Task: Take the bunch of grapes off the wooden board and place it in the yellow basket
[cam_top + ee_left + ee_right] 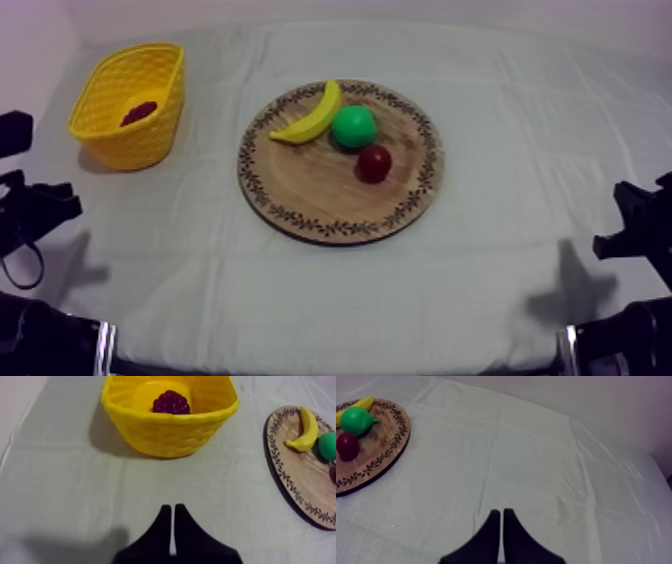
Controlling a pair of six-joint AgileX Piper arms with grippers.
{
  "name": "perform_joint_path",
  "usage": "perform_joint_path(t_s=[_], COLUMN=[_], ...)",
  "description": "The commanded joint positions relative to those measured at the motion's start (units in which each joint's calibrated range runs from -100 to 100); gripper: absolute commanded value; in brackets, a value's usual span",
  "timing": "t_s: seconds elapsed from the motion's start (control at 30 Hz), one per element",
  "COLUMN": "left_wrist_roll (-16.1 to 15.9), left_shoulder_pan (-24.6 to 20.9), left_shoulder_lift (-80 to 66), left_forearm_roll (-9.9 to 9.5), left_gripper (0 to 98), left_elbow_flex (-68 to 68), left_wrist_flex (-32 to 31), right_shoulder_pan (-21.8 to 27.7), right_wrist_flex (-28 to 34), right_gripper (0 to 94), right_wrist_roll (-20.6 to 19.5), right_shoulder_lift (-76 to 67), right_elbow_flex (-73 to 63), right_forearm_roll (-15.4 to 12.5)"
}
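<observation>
The dark purple bunch of grapes (171, 402) lies inside the yellow basket (170, 428), which stands at the table's far left (133, 102); in the top view the grapes (139, 112) show as a dark red patch on the basket floor. The round wooden board (330, 195) in the middle holds a banana (310, 116), a green pear (354, 127) and a small red fruit (374, 163). My left gripper (172, 511) is shut on nothing, over the bare cloth short of the basket. My right gripper (501, 513) is shut on nothing too, over the cloth to the right of the board (378, 458).
Both arms are held up over the table's sides, the left arm (30, 215) and the right arm (640, 235). Bare cloth lies between board and basket and all along the front edge. A pale wall stands behind the table.
</observation>
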Motion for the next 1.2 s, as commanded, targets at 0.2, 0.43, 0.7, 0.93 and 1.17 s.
perform_joint_path(t_s=[0.2, 0.43, 0.7, 0.93, 1.17], left_wrist_roll=[0.84, 0.2, -0.54, -0.14, 5.47], left_shoulder_pan=[-0.08, -0.06, 0.11, 0.33, 1.17], left_shoulder_lift=[-12.5, -18.62, -24.91, -28.21, -28.63], left_forearm_roll=[-0.05, -0.72, -1.38, -1.58, -2.19], left_gripper=[0.0, 0.0, 0.0, 0.0, 0.0], left_elbow_flex=[6.69, 8.86, 9.35, 9.74, 10.29], left_wrist_flex=[-2.28, -3.83, -4.19, -4.78, -6.49], right_shoulder_pan=[0.01, 0.01, 0.01, 0.01, 0.01], right_wrist_flex=[-0.01, -0.01, -0.01, -0.01, -0.01], right_gripper=[0.3, 0.3, 0.3, 0.3, 0.3], right_wrist_roll=[0.03, 0.03, 0.01, 0.03, 0.04], right_shoulder_lift=[0.02, 0.02, 0.02, 0.02, 0.02], right_elbow_flex=[-0.01, -0.01, -0.01, -0.01, -0.01], right_forearm_roll=[0.01, 0.01, 0.01, 0.01, 0.01])
